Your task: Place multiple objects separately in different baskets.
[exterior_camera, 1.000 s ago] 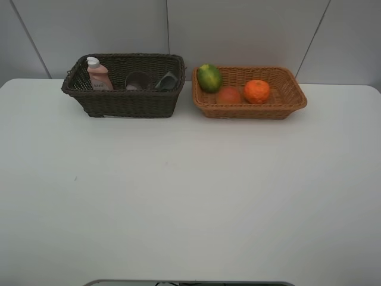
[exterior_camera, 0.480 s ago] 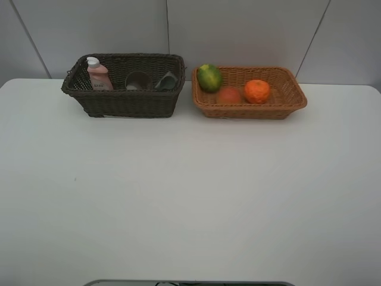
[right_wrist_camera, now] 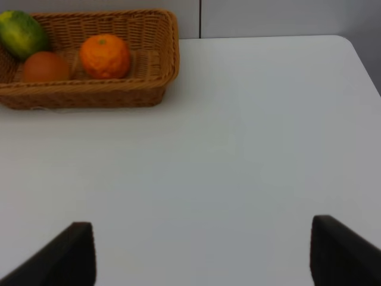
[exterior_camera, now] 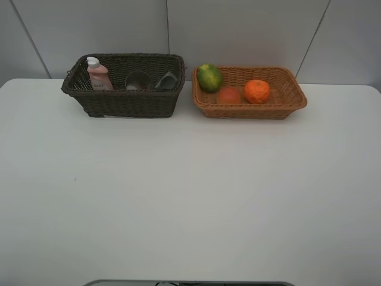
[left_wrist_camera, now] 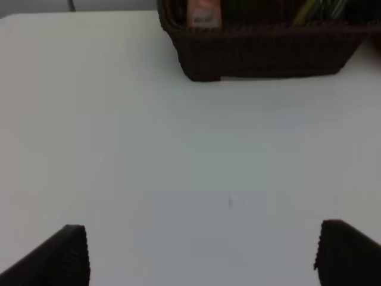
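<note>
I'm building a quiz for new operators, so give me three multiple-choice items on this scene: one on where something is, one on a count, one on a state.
1. Where is the pink bottle?
A. In the dark brown basket
B. In the tan basket
C. On the bare table

2. How many fruits lie in the tan basket?
A. One
B. Two
C. Three

3. How do the two grippers stand?
A. Both shut on fruit
B. Both open, holding nothing
C. Left open, right shut on a bottle

Answers:
1 A, the bottle stands upright at the dark basket's left end in the high view.
2 C, the green fruit, the red-orange fruit and the mandarin are all there.
3 B, the wrist views show the left gripper and right gripper with fingers wide apart over bare table.
</note>
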Robot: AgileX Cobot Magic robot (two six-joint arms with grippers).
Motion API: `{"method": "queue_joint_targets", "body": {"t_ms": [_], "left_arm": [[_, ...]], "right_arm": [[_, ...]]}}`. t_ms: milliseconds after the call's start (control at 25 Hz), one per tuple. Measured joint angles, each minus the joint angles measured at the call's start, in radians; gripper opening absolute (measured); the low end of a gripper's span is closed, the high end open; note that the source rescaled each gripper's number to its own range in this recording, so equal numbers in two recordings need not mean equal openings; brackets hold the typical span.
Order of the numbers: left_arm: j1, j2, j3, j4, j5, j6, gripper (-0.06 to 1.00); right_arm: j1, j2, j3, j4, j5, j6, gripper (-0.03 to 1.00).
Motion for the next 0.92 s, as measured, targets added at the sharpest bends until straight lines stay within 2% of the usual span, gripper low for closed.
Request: {"method": "queue_joint_targets", "body": {"t_ms": [280,920], "left_arm": [[0.112,-0.051,0.000,0.000,-0.004,0.000,0.94],[0.118,-0.051,0.000,-0.001,-0.005,0.000,0.94]], "right_arm": [[0.000,0.000,0.000,0.000,0.000,0.000,0.91],[0.000,0.000,0.000,0.000,0.000,0.000,0.91]]}}
